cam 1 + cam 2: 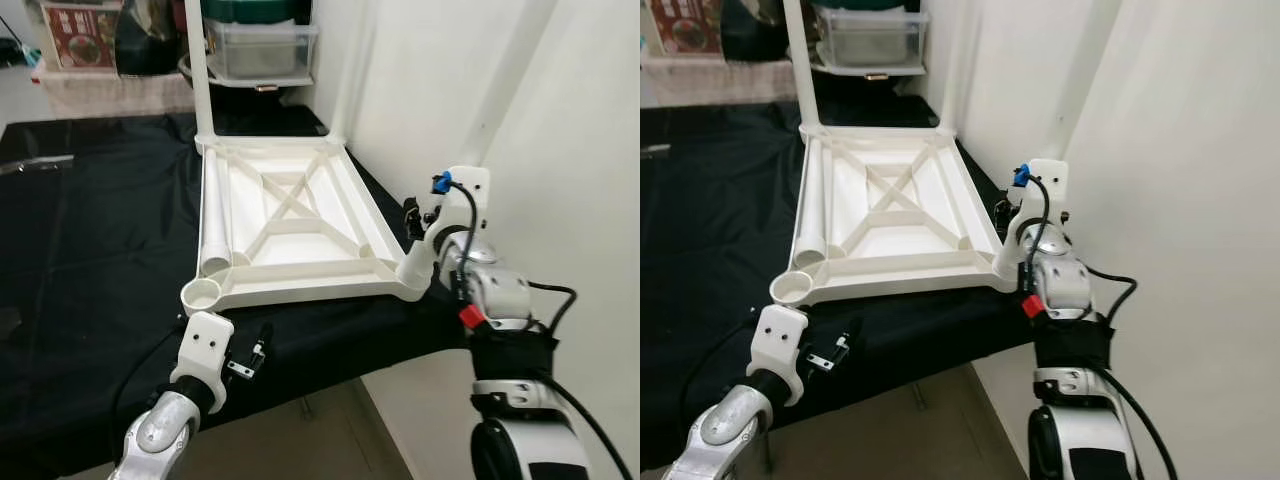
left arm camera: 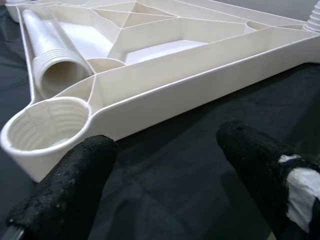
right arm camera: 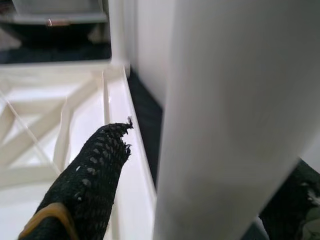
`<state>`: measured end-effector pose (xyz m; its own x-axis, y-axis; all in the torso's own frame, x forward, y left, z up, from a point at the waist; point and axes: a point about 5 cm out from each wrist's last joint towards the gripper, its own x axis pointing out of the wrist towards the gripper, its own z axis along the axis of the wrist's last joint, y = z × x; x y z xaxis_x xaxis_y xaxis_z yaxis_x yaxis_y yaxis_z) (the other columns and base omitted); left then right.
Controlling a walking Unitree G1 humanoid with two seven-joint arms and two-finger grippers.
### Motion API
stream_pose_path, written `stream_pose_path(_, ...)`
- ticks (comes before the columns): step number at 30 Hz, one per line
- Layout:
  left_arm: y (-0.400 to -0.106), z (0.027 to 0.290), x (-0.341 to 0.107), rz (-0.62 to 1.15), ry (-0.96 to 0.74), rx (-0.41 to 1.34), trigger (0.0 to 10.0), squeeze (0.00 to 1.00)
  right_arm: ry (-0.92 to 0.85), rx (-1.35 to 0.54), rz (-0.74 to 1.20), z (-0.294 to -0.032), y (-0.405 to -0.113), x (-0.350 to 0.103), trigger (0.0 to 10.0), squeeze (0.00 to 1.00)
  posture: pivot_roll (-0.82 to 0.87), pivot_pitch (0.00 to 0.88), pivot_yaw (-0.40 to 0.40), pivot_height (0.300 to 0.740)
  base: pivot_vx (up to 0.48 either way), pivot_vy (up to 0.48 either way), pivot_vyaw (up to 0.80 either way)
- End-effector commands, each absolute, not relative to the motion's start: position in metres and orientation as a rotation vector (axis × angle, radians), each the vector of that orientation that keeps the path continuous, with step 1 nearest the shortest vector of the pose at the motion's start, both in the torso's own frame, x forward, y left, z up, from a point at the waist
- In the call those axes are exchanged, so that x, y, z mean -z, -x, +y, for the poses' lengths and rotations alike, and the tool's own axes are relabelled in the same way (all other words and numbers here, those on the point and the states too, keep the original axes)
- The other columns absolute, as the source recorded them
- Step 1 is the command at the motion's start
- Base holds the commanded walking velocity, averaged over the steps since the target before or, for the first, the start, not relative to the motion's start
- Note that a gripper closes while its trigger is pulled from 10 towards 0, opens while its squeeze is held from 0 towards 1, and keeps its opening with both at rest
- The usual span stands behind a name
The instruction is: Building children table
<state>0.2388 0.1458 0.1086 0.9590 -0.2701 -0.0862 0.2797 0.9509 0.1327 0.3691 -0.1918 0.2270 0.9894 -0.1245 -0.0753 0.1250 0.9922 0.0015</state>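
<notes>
1. Upturned white tabletop (image 1: 290,225) lies on black cloth (image 1: 90,250).
2. Right gripper (image 3: 200,190) open around a white leg (image 3: 225,115) at near-right corner.
3. Left gripper (image 2: 165,165) spread, empty, near front-left socket (image 2: 42,130).

Left gripper (image 2: 165,165): fingers spread apart, held low.
Right gripper (image 3: 190,165): fingers open around a leg (image 3: 235,115).

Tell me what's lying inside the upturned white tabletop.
Inside the tabletop, a loose white leg tube lies along its left rim among the cross ribs, threaded end by the empty corner socket. Whatever lies beneath the tube is hidden.
</notes>
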Motion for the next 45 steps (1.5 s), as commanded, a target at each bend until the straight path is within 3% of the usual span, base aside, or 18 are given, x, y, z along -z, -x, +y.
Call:
stream_pose_path(1, -0.238, 0.146, -0.106, 0.077, -0.151, 0.286, 10.0, 0.0, 0.014, 0.097, 0.038, -0.198, -0.367, -0.239, 10.0, 0.0, 0.0, 0.0, -0.126, 0.74, 0.0, 0.0, 0.0)
stream_pose_path(11, -0.239, 0.144, -0.105, 0.076, -0.152, 0.298, 10.0, 0.0, 0.076, -0.004, -0.055, -0.219, -0.364, -0.261, 10.0, 0.0, -0.01, 0.0, -0.117, 0.74, 0.0, 0.0, 0.0)
stream_pose_path(16, -0.242, 0.144, -0.106, 0.072, -0.154, 0.306, 10.0, 0.0, 0.162, -0.271, -0.098, -0.235, -0.371, -0.27, 10.0, 0.0, 0.0, 0.0, -0.118, 0.74, 0.0, 0.0, 0.0)
stream_pose_path(21, -0.241, 0.143, -0.106, 0.072, -0.152, 0.308, 10.0, 0.0, 0.161, -0.419, -0.066, -0.238, -0.374, -0.267, 10.0, 0.0, 0.01, 0.0, -0.124, 0.74, 0.0, 0.0, 0.0)
stream_pose_path(27, -0.241, 0.143, -0.106, 0.072, -0.153, 0.307, 10.0, 0.0, 0.155, -0.465, -0.044, -0.238, -0.375, -0.266, 10.0, 0.0, 0.01, 0.0, -0.127, 0.74, 0.0, 0.0, 0.0)
stream_pose_path(28, -0.24, 0.144, -0.106, 0.071, -0.154, 0.304, 10.0, 0.0, 0.136, -0.496, -0.018, -0.24, -0.377, -0.263, 5.4, 0.0, 0.02, 0.0, -0.132, 0.74, 0.0, 0.0, 0.0)
stream_pose_path(29, -0.24, 0.144, -0.106, 0.071, -0.154, 0.304, 10.0, 0.0, 0.136, -0.496, -0.018, -0.24, -0.377, -0.263, 5.4, 0.0, 0.02, 0.0, -0.132, 0.74, 0.0, 0.0, 0.0)
stream_pose_path(30, -0.24, 0.144, -0.106, 0.071, -0.155, 0.301, 10.0, 0.0, 0.123, -0.518, 0.0, -0.242, -0.379, -0.261, 0.0, 0.0, 0.02, 0.0, -0.132, 0.74, 0.0, 0.0, 0.0)
stream_pose_path(41, -0.24, 0.146, -0.107, 0.069, -0.159, 0.297, 10.0, 0.0, 0.108, -0.478, 0.024, -0.25, -0.386, -0.249, 0.0, 0.0, 0.03, 0.0, -0.133, 0.74, 0.0, 0.0, 0.0)
stream_pose_path(45, -0.24, 0.145, -0.107, 0.071, -0.161, 0.302, 10.0, 0.0, 0.073, -0.324, 0.034, -0.251, -0.391, -0.24, 0.0, 0.0, 0.02, 0.0, -0.127, 0.74, 0.0, 0.0, 0.0)
